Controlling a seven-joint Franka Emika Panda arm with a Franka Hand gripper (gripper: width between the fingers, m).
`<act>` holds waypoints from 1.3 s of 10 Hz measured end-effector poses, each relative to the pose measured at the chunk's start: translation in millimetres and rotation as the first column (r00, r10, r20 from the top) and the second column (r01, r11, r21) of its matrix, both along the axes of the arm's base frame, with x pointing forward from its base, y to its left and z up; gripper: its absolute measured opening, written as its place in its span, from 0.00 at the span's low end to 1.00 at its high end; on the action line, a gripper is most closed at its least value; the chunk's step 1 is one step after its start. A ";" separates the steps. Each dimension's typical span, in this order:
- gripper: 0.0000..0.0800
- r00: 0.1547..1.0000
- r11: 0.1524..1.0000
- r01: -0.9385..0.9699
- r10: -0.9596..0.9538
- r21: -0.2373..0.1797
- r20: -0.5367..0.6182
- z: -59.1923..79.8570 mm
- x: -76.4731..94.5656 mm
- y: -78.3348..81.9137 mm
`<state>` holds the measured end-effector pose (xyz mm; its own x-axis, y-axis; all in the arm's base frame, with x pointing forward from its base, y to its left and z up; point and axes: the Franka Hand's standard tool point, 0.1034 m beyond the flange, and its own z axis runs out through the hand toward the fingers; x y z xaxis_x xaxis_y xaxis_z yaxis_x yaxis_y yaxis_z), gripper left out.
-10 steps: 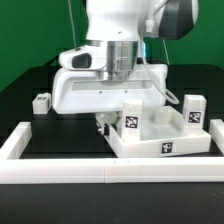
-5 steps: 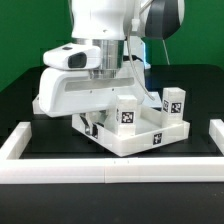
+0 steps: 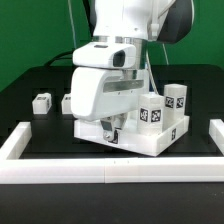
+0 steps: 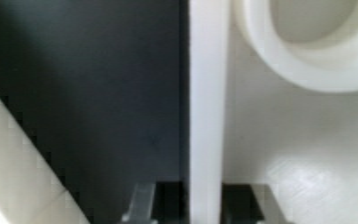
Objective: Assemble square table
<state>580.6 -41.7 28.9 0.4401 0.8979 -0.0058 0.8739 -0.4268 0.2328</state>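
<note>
- Underneath everything, the flat matte black table [image 3: 45, 125] fills the exterior view from nine o'clock round to three.
- Over its middle, at twelve o'clock, the bulky white robot arm [image 3: 125, 30] leans down. It is the only arm, so which is nearer needs no asking.
- Along six o'clock runs the long white border rail [image 3: 100, 178], with side pieces turning up at eight and four.
- Just inside that rail sits the white plastic square table top [image 3: 150, 140], tray-like with a raised rim and turned a little askew to the rail. Its bulk lies toward three o'clock from the claw.
- At two o'clock of the tray stand small white tagged leg blocks [image 3: 168, 100], upright. Whether they are inside the rim or just behind it I cannot tell.
- One loose leg block [image 3: 41, 102] sits at nine o'clock, well apart from the tray, with another beside it half hidden by the arm.
- A round white corner socket [image 4: 318, 40] shows large in the wrist view, near the grip.
- Smallest of all, the claw [image 3: 112, 128] is pinched narrow on the tray's rim [image 4: 206, 100]. The dark fingers [image 4: 158, 205] sit one on each side of the thin wall, which runs lengthwise straight out through the gap.
- My guess is that the next drag depends on this off-centre hold. With the tray's weight all toward three o'clock, it would want to pivot about the claw.
</note>
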 end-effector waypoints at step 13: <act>0.10 0.470 0.439 -0.860 0.880 -0.262 -0.070 5.8 18.3 64.1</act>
